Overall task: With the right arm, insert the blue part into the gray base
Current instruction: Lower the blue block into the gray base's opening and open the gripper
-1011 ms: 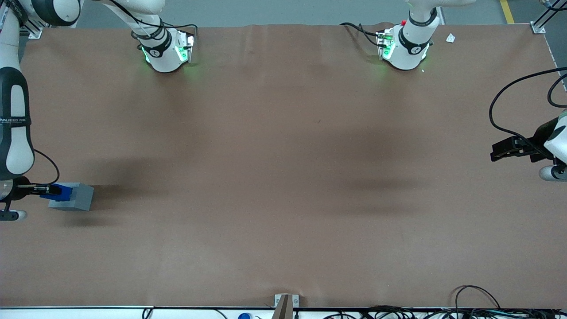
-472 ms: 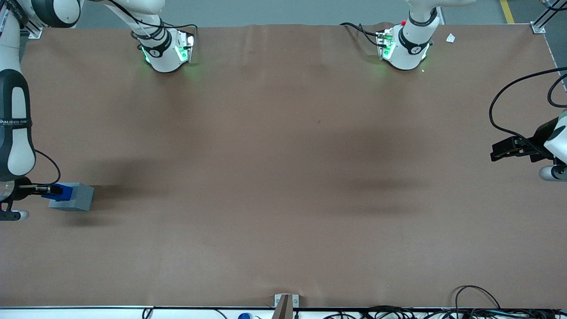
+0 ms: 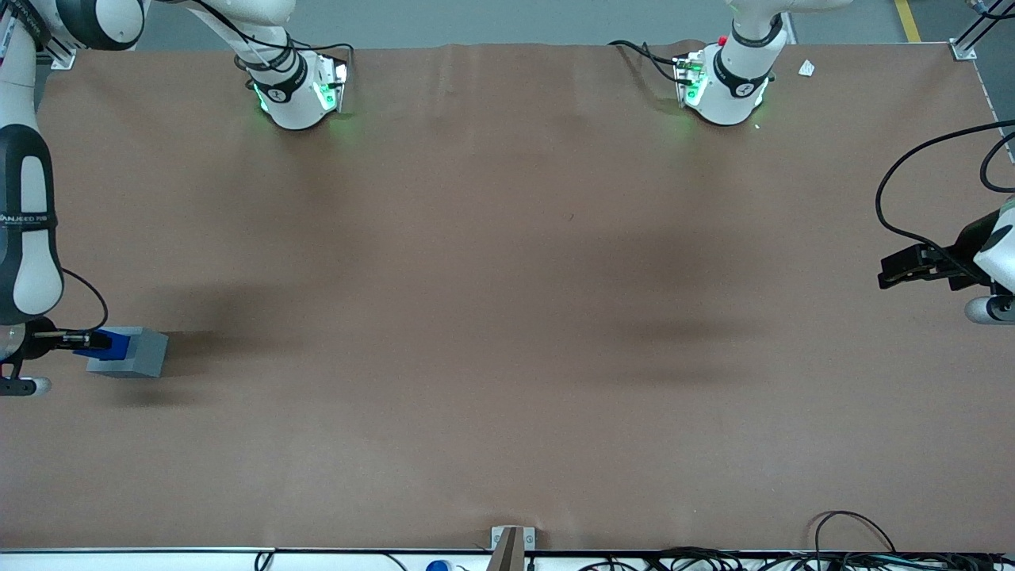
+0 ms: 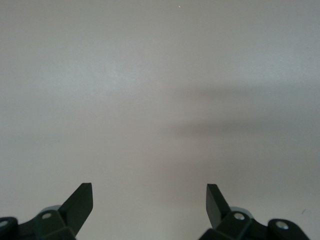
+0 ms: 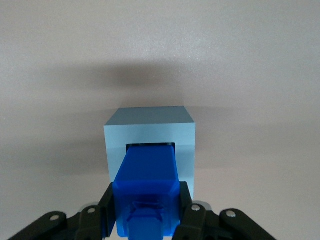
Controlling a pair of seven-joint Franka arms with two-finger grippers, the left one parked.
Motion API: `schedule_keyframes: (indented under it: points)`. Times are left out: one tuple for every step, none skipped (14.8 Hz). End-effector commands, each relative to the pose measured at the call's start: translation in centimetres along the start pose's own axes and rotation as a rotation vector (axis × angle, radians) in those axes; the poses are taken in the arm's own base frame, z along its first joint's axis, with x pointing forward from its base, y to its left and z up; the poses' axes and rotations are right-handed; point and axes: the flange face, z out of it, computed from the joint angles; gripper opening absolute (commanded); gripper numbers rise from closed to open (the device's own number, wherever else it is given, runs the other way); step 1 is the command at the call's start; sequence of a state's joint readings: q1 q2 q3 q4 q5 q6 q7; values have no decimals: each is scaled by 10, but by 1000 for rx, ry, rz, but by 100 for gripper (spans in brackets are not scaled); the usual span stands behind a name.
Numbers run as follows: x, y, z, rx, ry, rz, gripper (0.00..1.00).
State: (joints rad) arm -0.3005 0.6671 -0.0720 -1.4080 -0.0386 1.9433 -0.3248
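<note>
The gray base rests on the brown table at the working arm's end. In the right wrist view its socket face is turned toward the camera. The blue part has its leading end inside that socket, while its stub end stays between my fingers. The right arm's gripper is shut on the blue part, one black finger pressed against each side. From the front, the gripper points almost straight down at the table and only a short piece of the blue part shows outside the base.
Both arm feet stand along the table edge farthest from the front camera. A small metal bracket and loose cables lie at the nearest edge. Bare brown table stretches toward the parked arm's end.
Less of the blue part shows outside the gray base than one second ago; it has slid a little deeper into the socket. The base has stayed put.
</note>
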Motion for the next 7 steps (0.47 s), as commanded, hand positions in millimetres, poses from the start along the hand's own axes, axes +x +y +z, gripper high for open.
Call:
schedule_keyframes:
  points:
    - [5, 5, 1, -1, 4, -13, 5]
    - [5, 6, 1, -2, 5, -11, 5]
    - [5, 5, 2, -2, 4, -14, 5]
    - [5, 4, 3, -1, 2, -14, 5]
    - [6, 4, 6, 0, -2, -15, 5]
    - [6, 4, 6, 0, -2, -16, 6]
    - [6, 4, 6, 2, -2, -14, 6]
